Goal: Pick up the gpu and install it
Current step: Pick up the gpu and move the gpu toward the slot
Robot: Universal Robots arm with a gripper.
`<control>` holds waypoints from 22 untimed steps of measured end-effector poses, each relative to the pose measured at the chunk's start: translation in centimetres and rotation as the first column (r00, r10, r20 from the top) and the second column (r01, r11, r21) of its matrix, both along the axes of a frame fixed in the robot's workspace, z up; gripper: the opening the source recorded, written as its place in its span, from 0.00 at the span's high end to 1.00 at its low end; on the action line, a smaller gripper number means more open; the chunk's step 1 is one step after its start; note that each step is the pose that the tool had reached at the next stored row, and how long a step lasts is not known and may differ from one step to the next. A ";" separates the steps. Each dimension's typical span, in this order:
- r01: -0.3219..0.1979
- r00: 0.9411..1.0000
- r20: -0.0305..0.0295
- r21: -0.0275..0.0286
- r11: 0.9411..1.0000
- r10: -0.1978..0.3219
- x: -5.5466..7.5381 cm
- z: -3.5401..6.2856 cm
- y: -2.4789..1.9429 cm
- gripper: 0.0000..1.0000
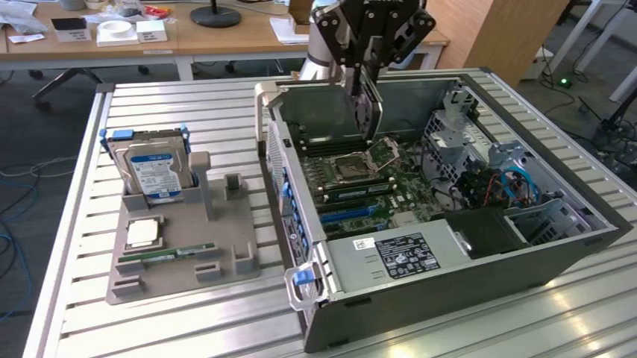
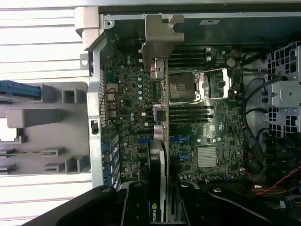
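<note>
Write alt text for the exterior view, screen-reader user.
The arm's jaws hold the gpu upright over the motherboard inside an open computer case lying on a slatted metal table. On the exterior view's left, a grey holder carries a hard drive, a processor chip and a memory stick.

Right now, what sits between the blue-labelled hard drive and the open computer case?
In the exterior view, two grey uprights of the parts stand, holding nothing, rise between the hard drive and the computer case, then a strip of slatted table.
</note>
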State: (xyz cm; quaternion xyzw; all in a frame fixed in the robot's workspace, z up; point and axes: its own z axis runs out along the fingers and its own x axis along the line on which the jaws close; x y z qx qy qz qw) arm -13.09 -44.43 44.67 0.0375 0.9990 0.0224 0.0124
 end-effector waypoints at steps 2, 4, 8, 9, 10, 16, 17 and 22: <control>0.000 1.000 0.000 0.000 1.000 0.000 0.3 0.00 0.00 0.73; 0.000 1.000 0.000 0.000 1.000 0.000 0.6 0.00 0.00 0.73; 0.000 1.000 0.000 0.000 1.000 0.000 1.1 0.00 0.00 0.73; 0.000 1.000 0.000 0.000 1.000 0.000 1.2 0.00 0.00 0.73; 0.000 1.000 0.000 0.000 1.000 0.000 1.4 0.00 0.00 0.73; 0.000 1.000 0.000 0.000 1.000 0.000 2.1 0.00 0.00 0.73; 0.000 1.000 0.000 0.000 1.000 0.000 2.3 0.00 0.00 0.73; 0.000 1.000 0.000 0.000 1.000 0.000 3.2 -0.01 0.00 0.73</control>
